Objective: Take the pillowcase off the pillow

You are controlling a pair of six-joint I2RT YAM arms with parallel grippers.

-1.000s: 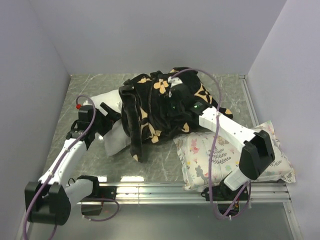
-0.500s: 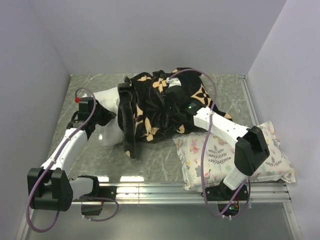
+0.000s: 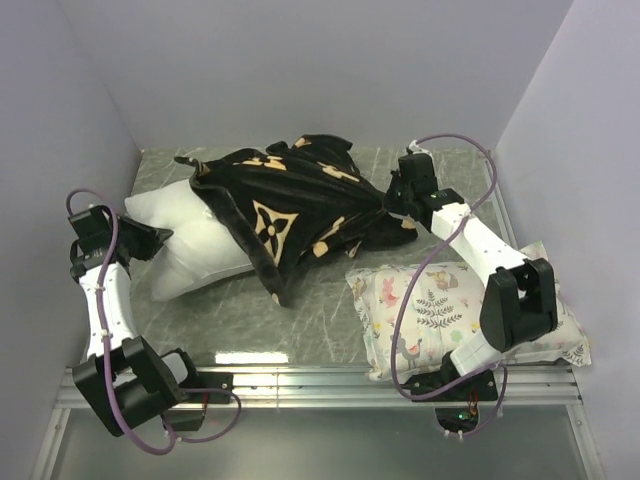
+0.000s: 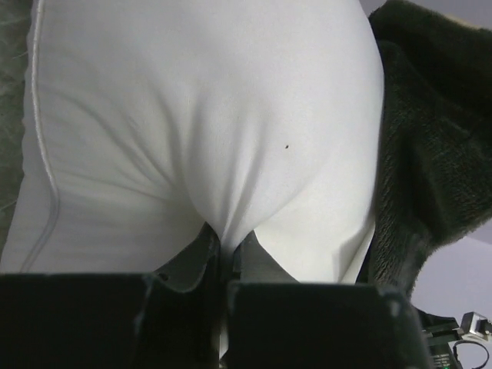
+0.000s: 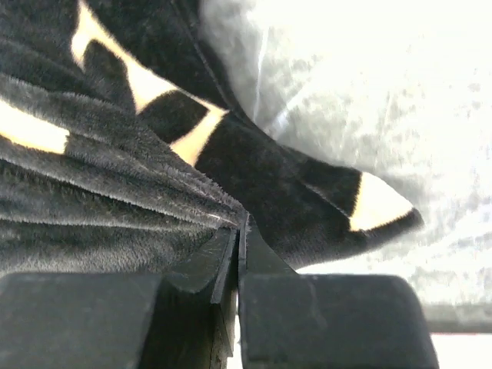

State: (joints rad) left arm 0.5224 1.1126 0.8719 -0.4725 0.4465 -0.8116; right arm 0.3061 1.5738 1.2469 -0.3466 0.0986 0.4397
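Observation:
The black plush pillowcase (image 3: 290,195) with tan motifs is stretched across the table's middle and still covers the right part of the plain white pillow (image 3: 195,245). My left gripper (image 3: 150,238) is shut on the pillow's left end; in the left wrist view a pinch of the pillow (image 4: 223,138) runs down between the closed fingers (image 4: 188,265), with the pillowcase (image 4: 430,154) at the right edge. My right gripper (image 3: 388,205) is shut on the pillowcase's right end, and the right wrist view shows the pillowcase (image 5: 115,200) nipped at the tips of my right gripper (image 5: 240,231).
A smaller floral-print pillow (image 3: 440,305) lies at the front right, under the right arm's elbow. The grey marbled table (image 3: 320,320) is walled on the left, back and right. A metal rail (image 3: 330,375) runs along the near edge.
Both grippers have shut. The left arm pulled the pillow left and the right arm pulled the pillowcase right, so the bunched cover is now stretched flat and more white pillow shows.

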